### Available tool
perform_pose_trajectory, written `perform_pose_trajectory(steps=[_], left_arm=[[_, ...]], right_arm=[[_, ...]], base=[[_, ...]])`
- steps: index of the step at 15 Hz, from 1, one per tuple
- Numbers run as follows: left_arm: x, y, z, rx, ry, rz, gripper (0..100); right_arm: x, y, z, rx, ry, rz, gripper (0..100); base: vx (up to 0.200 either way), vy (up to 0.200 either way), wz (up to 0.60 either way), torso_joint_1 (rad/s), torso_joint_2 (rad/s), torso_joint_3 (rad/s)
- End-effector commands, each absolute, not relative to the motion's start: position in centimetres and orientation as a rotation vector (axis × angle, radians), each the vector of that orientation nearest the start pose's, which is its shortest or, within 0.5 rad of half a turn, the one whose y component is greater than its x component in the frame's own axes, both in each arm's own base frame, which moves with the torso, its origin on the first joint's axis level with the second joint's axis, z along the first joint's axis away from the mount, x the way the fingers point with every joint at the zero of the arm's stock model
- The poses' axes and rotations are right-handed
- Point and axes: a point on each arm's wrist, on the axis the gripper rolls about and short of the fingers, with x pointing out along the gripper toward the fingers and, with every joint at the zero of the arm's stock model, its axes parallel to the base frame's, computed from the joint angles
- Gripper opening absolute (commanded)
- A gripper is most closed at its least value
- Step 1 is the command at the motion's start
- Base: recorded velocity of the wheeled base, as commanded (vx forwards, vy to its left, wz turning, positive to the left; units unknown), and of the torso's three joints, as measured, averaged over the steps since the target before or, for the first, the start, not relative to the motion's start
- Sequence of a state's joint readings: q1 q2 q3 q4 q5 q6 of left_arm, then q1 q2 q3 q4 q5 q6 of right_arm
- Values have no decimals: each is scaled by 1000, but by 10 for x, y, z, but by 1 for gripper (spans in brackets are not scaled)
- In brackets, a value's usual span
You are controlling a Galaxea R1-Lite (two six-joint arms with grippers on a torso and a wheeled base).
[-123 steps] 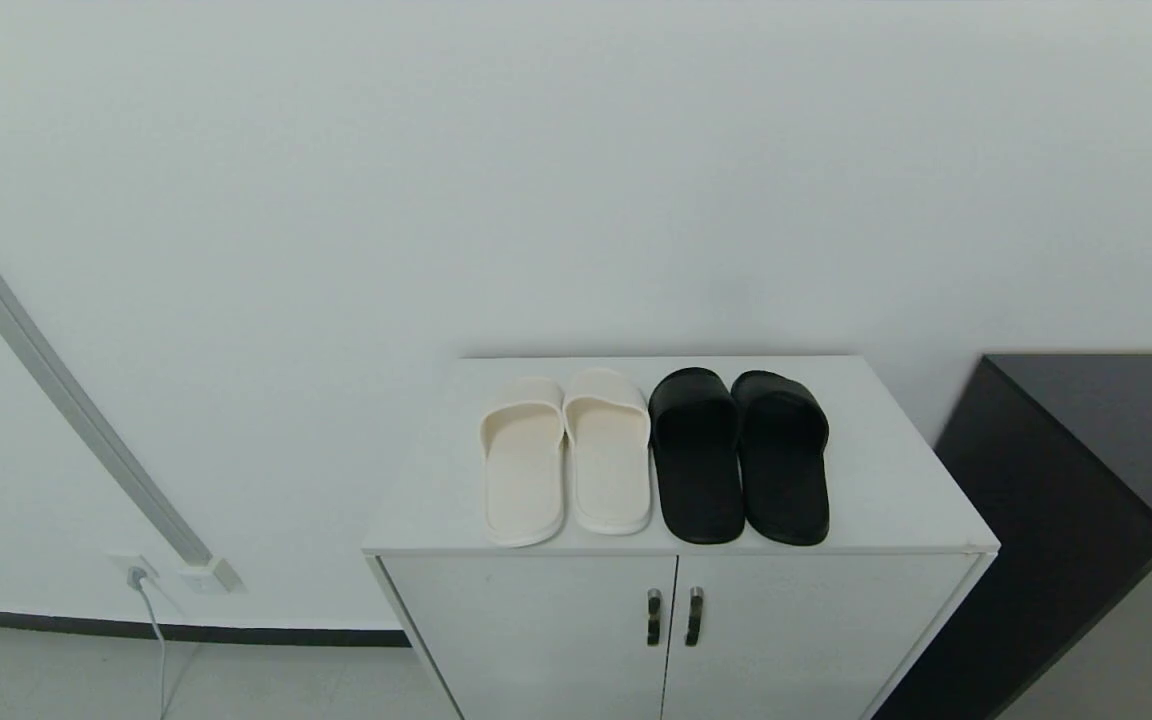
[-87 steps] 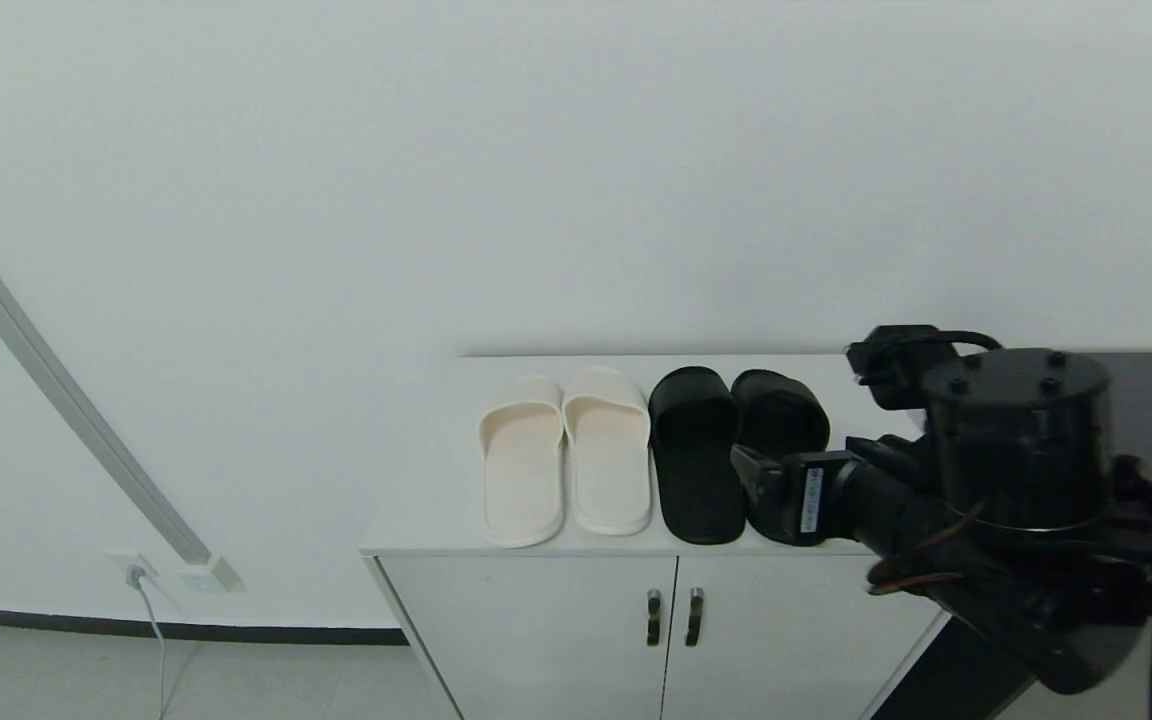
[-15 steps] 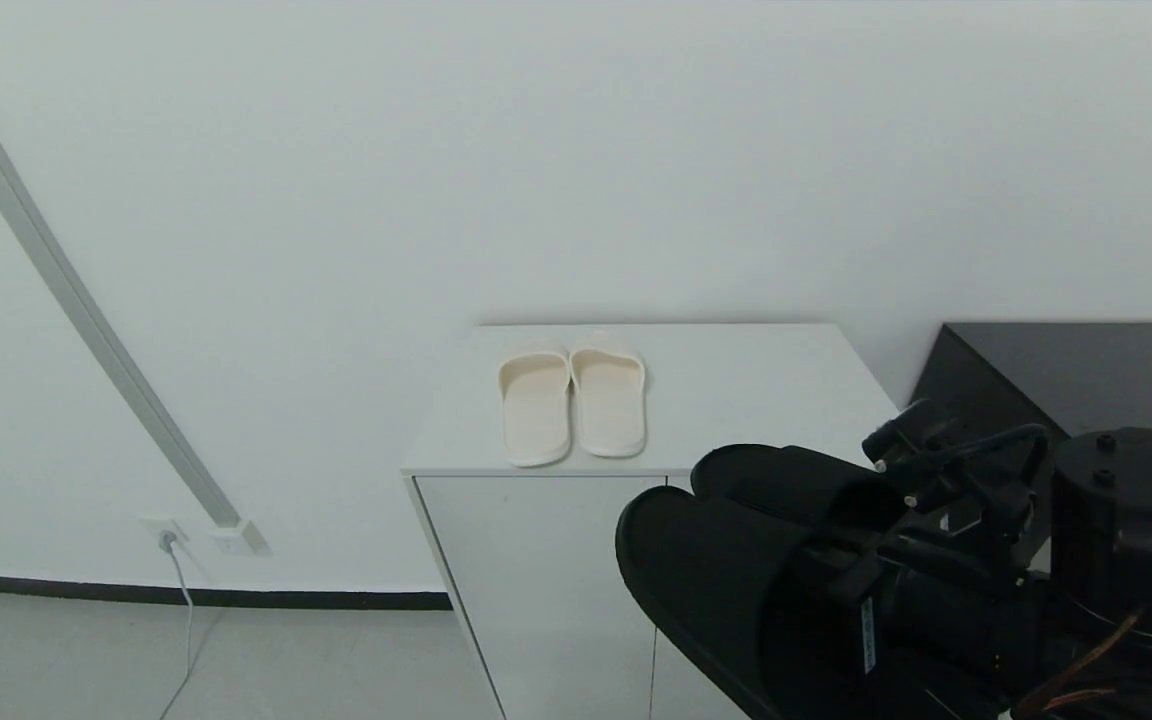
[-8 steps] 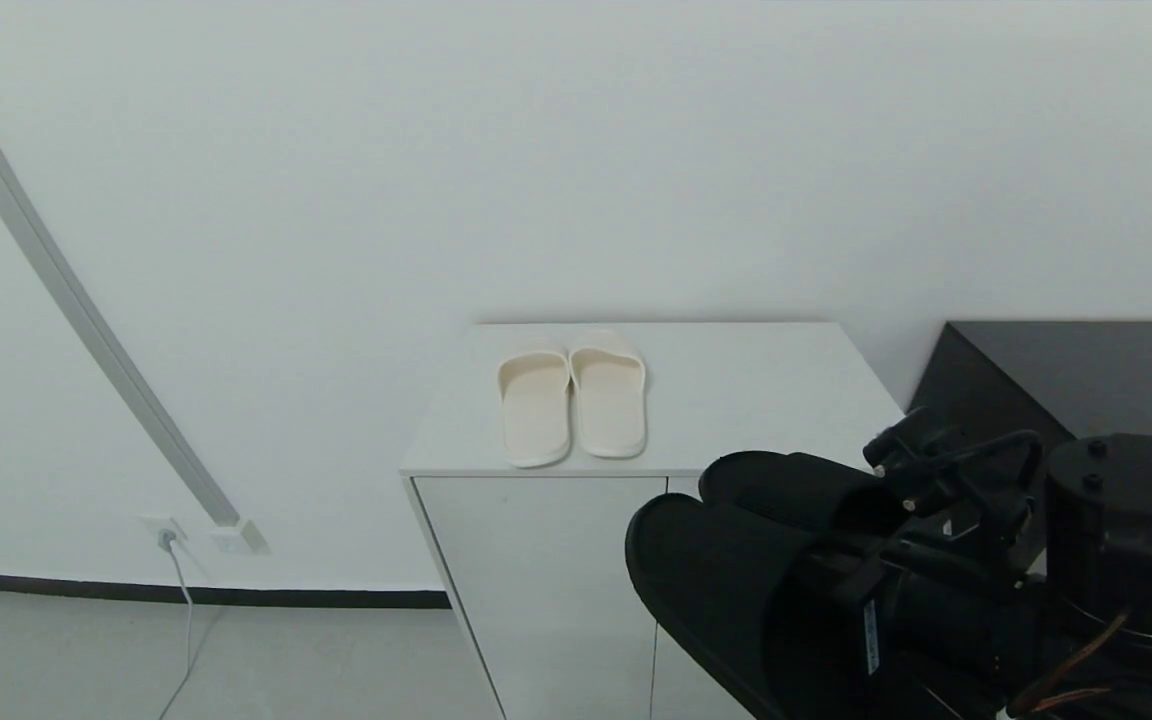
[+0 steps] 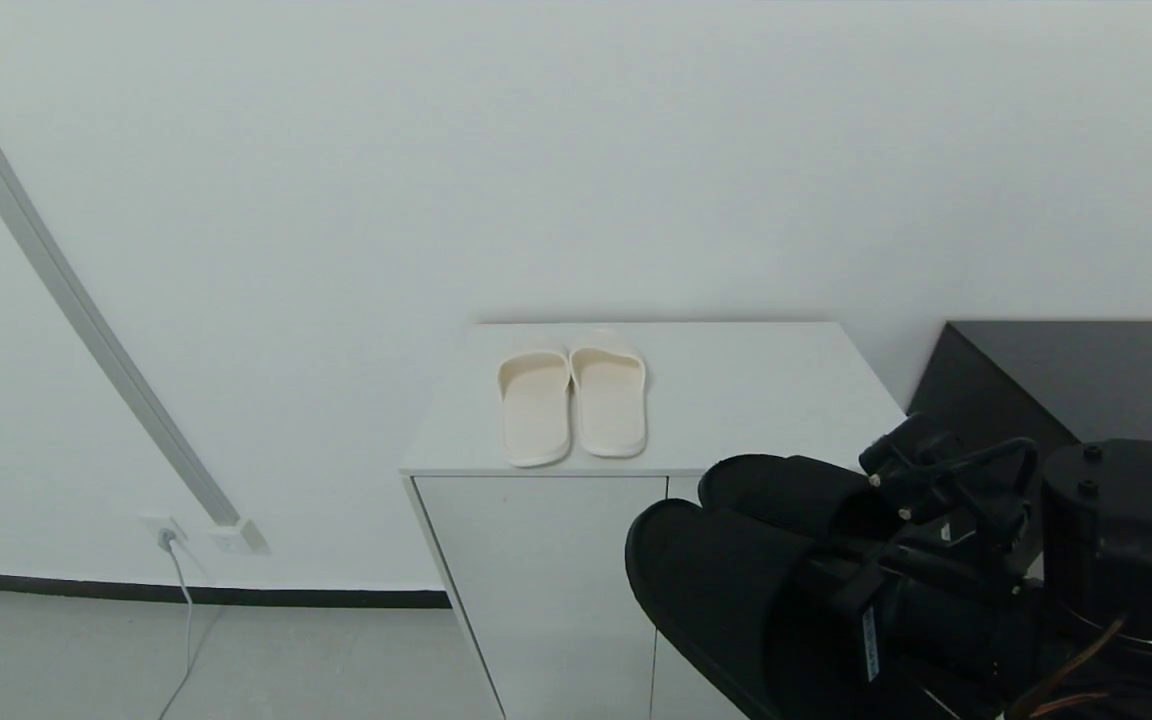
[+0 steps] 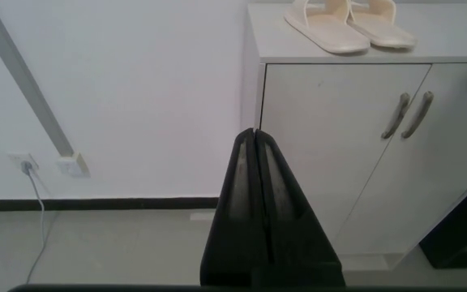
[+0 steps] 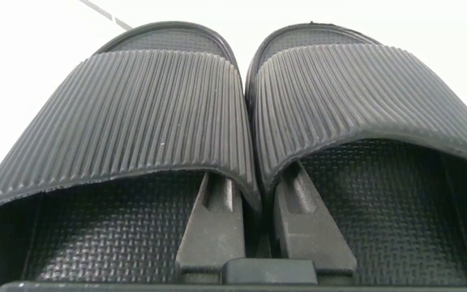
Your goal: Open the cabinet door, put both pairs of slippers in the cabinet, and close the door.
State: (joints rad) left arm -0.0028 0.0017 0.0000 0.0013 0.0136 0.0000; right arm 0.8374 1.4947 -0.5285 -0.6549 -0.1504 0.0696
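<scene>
In front of the white cabinet (image 5: 736, 390), clear of its top and toward its right side, the pair of black ribbed rubber slippers (image 5: 736, 570) is held in the air by the right gripper (image 7: 254, 174). One finger (image 7: 209, 227) is seen inside each slipper, and the two inner side walls are pinched together between them. The pair of cream moulded slippers (image 5: 573, 402) is laid side by side on the cabinet's top near its front edge, toes toward the wall. Both cabinet doors (image 6: 331, 138) are shut, with the two metal handles (image 6: 408, 113) side by side at the centre seam. The left gripper (image 6: 255, 142) is held low before the cabinet, its fingers pressed fully together with nothing between them. A wall socket (image 5: 168, 530) with a grey cable is seen at the left, and a black cabinet (image 5: 1086, 370) stands just to the right.
</scene>
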Motion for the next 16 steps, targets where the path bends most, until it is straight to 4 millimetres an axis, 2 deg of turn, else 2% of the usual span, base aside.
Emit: perform_pose_trajectory(steps=[1,7,16], left_arm=[[-23,0,75,0,5,11,0],[-23,0,75,2,5,12,0],[-23,0,75,2,5,12,0]], right_arm=[[160,174,165,-88,308,674,0],[158,173,165,-93,306,676,0],[157,171,160,-118,319,677,0]], base=[[0,0,0,-115,246,139],[0,0,0,-162,373,207],[0,0,0,-221,537,309]])
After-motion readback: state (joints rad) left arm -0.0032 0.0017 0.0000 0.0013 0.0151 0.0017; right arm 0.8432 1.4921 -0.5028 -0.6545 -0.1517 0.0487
